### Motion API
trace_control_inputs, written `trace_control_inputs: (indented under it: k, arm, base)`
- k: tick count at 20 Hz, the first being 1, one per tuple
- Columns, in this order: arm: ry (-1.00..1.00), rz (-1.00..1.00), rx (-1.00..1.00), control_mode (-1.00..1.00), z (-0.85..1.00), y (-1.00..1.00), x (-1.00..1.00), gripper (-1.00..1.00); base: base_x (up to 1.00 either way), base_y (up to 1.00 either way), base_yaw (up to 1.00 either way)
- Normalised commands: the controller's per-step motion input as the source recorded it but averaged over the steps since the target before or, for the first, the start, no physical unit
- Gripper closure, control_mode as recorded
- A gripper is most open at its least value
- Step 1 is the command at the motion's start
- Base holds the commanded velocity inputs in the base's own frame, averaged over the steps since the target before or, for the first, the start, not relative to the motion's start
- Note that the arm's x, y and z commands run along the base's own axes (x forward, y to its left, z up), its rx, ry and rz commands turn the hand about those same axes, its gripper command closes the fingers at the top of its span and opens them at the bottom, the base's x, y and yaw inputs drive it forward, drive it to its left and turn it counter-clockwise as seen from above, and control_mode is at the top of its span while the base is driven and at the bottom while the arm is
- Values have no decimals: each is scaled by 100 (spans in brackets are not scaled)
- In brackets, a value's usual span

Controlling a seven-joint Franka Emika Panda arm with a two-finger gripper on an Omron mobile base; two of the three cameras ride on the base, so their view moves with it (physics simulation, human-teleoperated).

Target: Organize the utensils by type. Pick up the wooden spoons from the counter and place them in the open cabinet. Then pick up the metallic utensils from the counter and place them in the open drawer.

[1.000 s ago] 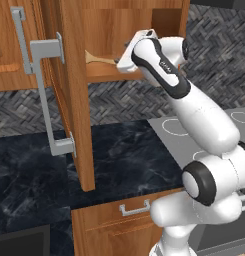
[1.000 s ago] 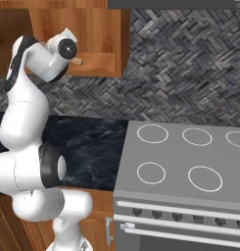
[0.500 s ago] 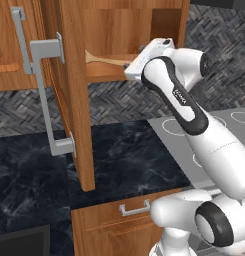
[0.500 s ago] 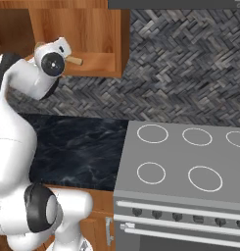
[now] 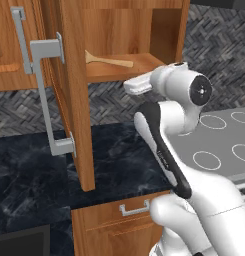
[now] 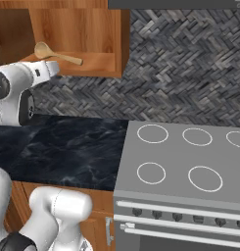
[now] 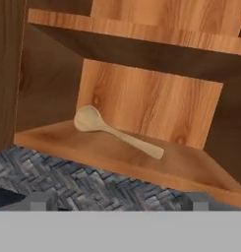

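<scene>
Now our gripper hangs released and empty just below the front edge of the open cabinet. One wooden spoon lies flat on the cabinet shelf, above the gripper, with its long axis slanting across the shelf. Probably the other utensils wait on the worktop, but we cannot make them out.
</scene>
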Motion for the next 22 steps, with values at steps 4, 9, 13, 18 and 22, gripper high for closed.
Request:
trace_control_inputs:
  k: [4,9,13,18,22]
  arm:
    - [46,-30,23,-100,0,-24,-95,-100]
    - [43,-24,13,-100,-2,-42,-93,-100]
    - [37,-14,0,-100,-13,-47,-73,-100]
    - [18,0,0,-100,-16,-22,-33,-100]
    - [0,0,0,-100,0,0,0,-100]
  base:
    - [0,0,0]
    - [0,0,0]
    - [0,0,0]
    - [0,0,0]
    - [0,0,0]
